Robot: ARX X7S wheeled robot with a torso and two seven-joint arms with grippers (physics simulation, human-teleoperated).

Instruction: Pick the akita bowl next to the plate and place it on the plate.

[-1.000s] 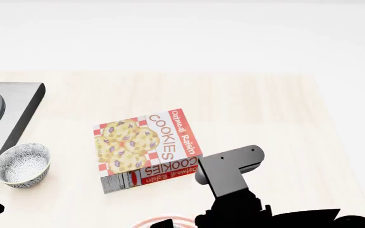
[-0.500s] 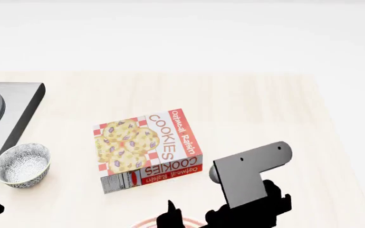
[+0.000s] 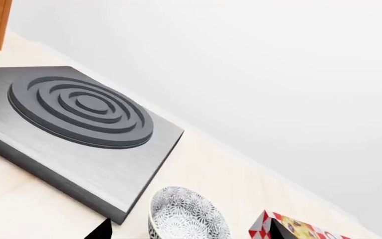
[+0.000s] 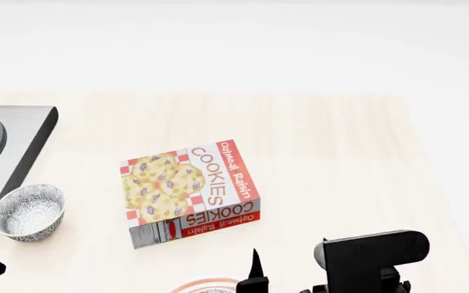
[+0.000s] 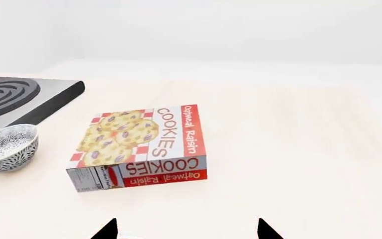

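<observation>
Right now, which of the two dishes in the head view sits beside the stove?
The grey-speckled akita bowl, at the edge of the stove; the red-ringed plate only peeks in at the frame's bottom.

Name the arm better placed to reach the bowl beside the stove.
Left. Its open gripper faces the bowl, which lies close ahead by the stove. The right gripper hangs near the plate rim, with the cookie box between it and the bowl.

The cookie box is showing "Oatmeal Raisin COOKIES" on its top and again on its side panel.
</observation>
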